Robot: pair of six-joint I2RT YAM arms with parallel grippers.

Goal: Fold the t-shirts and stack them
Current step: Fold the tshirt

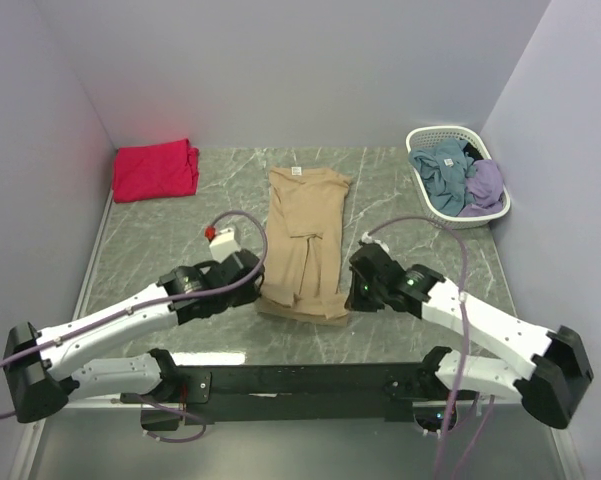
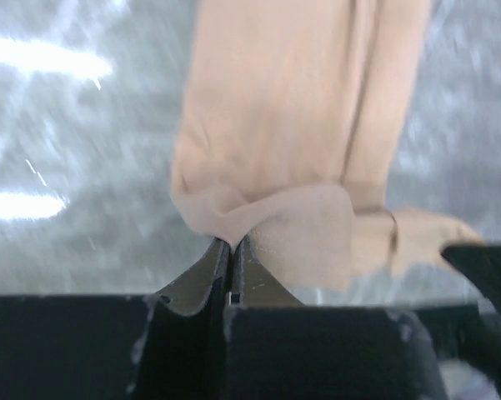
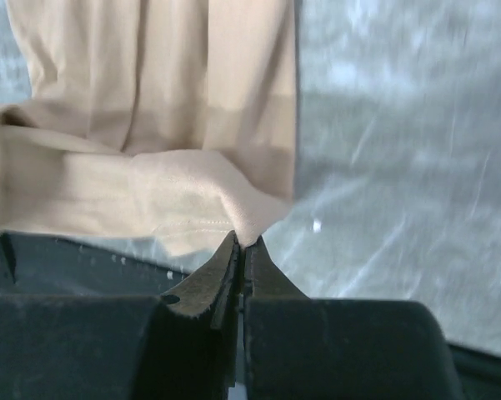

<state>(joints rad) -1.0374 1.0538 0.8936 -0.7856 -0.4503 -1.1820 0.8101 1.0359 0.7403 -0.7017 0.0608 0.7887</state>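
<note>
A tan t-shirt (image 1: pixel 305 235) lies lengthwise mid-table, sides folded in, its white neck label at the far end. My left gripper (image 1: pixel 258 290) is shut on its near left hem corner, and my right gripper (image 1: pixel 350 292) is shut on the near right corner. The hem is lifted and curled over itself. In the left wrist view the jaws (image 2: pixel 232 243) pinch a pucker of tan t-shirt (image 2: pixel 292 125). The right wrist view shows the jaws (image 3: pixel 244 242) nipping a peak of the tan t-shirt (image 3: pixel 158 125). A red-pink t-shirt (image 1: pixel 155 169) lies folded at the far left.
A white lattice basket (image 1: pixel 433 136) at the far right holds blue and purple clothes. Grey walls close the table on three sides. A black rail (image 1: pixel 300 382) runs along the near edge between the arm bases.
</note>
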